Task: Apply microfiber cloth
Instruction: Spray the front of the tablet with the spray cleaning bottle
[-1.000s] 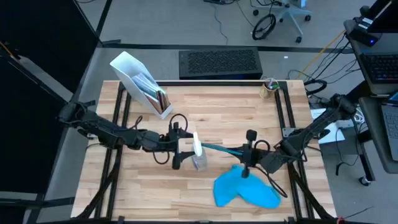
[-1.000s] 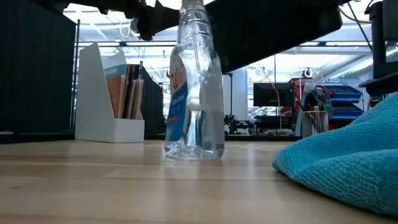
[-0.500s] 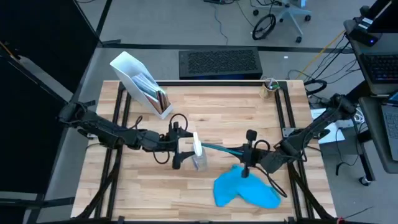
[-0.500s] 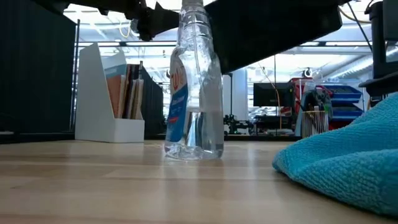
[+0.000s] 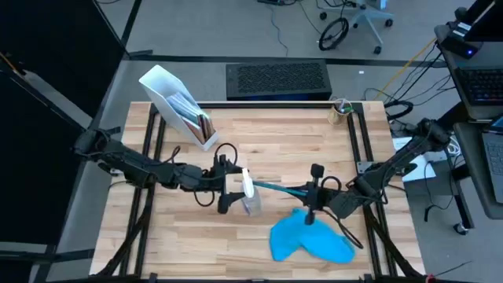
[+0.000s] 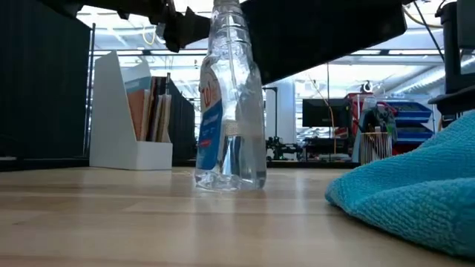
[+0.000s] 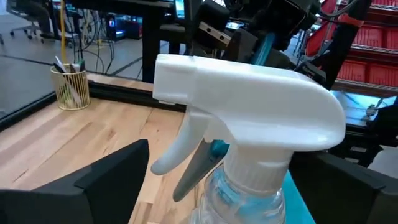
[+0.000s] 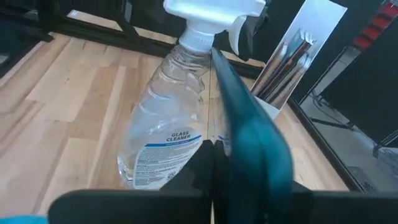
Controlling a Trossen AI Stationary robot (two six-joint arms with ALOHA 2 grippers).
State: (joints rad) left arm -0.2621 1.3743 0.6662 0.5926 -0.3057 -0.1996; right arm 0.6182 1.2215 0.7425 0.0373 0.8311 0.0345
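The sky-blue microfiber cloth (image 5: 308, 238) lies bunched on the table near the front right, and it also fills the right of the low view (image 6: 415, 193). My right gripper (image 5: 312, 206) hovers over its far edge, shut on a dark tablet (image 5: 283, 189) with a teal-looking edge. A clear spray bottle (image 5: 251, 196) stands on its base (image 6: 230, 182) mid-table. My left gripper (image 5: 232, 192) is open, one finger on each side of the bottle's neck (image 7: 249, 186). My right gripper pinches the tablet between its two fingers near one end (image 8: 249, 155), coming level from the table's right. The tablet stands on edge and reaches toward the spray bottle. In the low view it hangs clear above the table (image 6: 326, 37).
A white file holder with books (image 5: 177, 102) stands at the far left and a wire pen cup (image 5: 340, 108) at the far right corner. A black grille (image 5: 277, 79) lies beyond the far edge. Bare wood shows at the near left.
The spray bottle has shifted a little toward the table's left, still standing on its base. Both arms and the cloth look unchanged.
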